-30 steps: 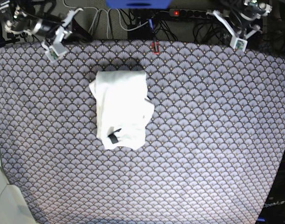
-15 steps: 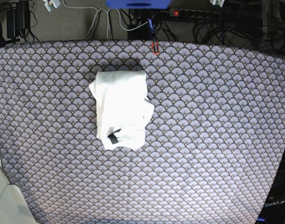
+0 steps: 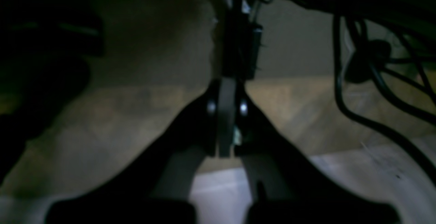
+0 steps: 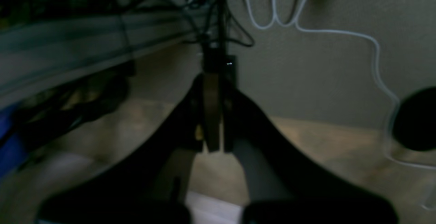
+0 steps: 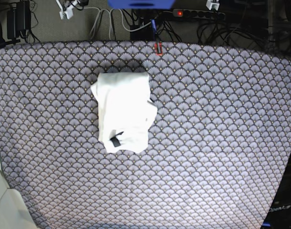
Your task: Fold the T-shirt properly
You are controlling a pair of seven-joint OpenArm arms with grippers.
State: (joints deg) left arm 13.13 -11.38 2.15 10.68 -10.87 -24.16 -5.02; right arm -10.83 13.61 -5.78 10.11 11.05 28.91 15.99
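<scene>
On the patterned table cover, left of centre and toward the far edge, lies the T-shirt — a compact white bundle, plain reverse outward, no print showing. Outline is roughly rectangular: straight and squared along the far edge, less tidy on its right side, where a layer juts out, and at the rounded near end. Small black tag sits near that near-left corner.

Handling, judged: thin soft cloth, light, no stiffness — it will sag and unfold if lifted from a single point. Stacked layers can slide over one another. Nothing fragile. Best hold would be a pinch through all layers at two corners of one edge, or a flat press to tidy the jutting side; the tag is too small to be a useful grip point.

Cover is a matte fabric with a repeating scallop pattern in grey-violet; probably enough friction to keep the bundle from skating.

Left gripper — fingers pressed together on nothing, raised off the table, floor and black cables behind it. Right gripper — likewise closed and empty, with a white cable trailing across the floor beyond. Both are well apart from the shirt.

Judgement: fold looks essentially complete, slightly uneven.
</scene>
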